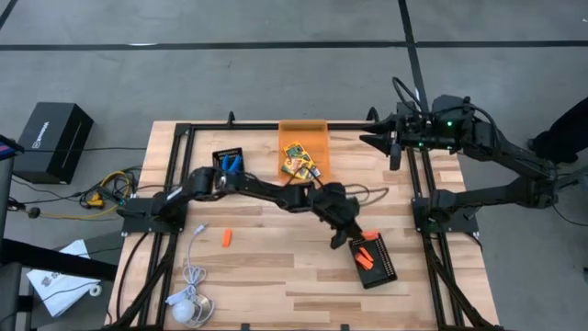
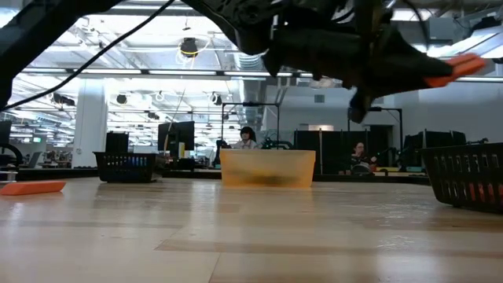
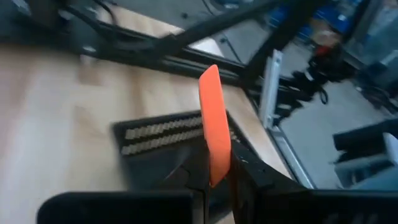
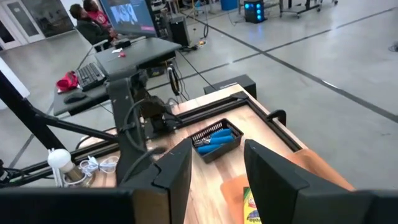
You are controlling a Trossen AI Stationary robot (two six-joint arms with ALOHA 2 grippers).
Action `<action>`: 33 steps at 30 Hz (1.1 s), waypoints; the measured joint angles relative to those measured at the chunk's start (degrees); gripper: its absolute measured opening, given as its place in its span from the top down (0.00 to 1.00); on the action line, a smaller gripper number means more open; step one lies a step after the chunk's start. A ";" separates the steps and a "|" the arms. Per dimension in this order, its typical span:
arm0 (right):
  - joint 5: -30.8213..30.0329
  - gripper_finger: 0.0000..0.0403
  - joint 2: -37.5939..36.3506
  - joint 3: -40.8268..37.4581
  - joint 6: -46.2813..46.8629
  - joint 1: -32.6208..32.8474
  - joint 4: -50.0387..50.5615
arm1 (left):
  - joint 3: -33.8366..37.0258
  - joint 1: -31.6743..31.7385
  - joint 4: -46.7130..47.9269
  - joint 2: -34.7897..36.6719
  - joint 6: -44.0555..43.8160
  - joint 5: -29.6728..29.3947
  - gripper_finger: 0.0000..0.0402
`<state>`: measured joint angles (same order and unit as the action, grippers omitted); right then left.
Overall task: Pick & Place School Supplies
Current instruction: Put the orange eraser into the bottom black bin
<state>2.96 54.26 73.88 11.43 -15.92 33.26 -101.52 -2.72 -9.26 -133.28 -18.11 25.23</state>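
Note:
My left gripper (image 1: 360, 235) reaches across the table and is shut on a short orange piece (image 3: 211, 118). It hangs above the near-right black tray (image 1: 386, 274), which holds more orange pieces (image 1: 366, 257). Another orange piece (image 1: 226, 239) lies flat on the wood at the near left. Yellow-and-green crayon boxes (image 1: 299, 164) lie in the orange bin (image 1: 303, 131). The blue-handled scissors (image 4: 211, 138) lie in the far-left black tray (image 1: 217, 156). My right gripper (image 4: 217, 168) stands open and raised off the table's far right corner, with nothing between its fingers. My left gripper pinches the orange piece's near end (image 3: 217, 171) between its two fingers. The fingers come from the table's left, slanting slightly down, and lie along the piece. Most of the piece (image 2: 454, 67) juts out past the fingertips, lifted clear above the tray.
A white cable with a round puck (image 1: 188, 308) lies at the near left corner. A black frame (image 1: 418, 184) borders the table. Bare wood (image 1: 276, 267) lies in the near middle. People sit at desks in the room behind.

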 joint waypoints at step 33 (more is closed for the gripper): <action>-0.46 0.65 1.72 -0.01 0.08 0.00 -0.42 | -2.70 -2.36 -4.70 -6.42 1.00 2.00 0.82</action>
<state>2.50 55.98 73.87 11.51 -15.92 32.84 -104.22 -5.07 -13.95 -139.70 -17.12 27.23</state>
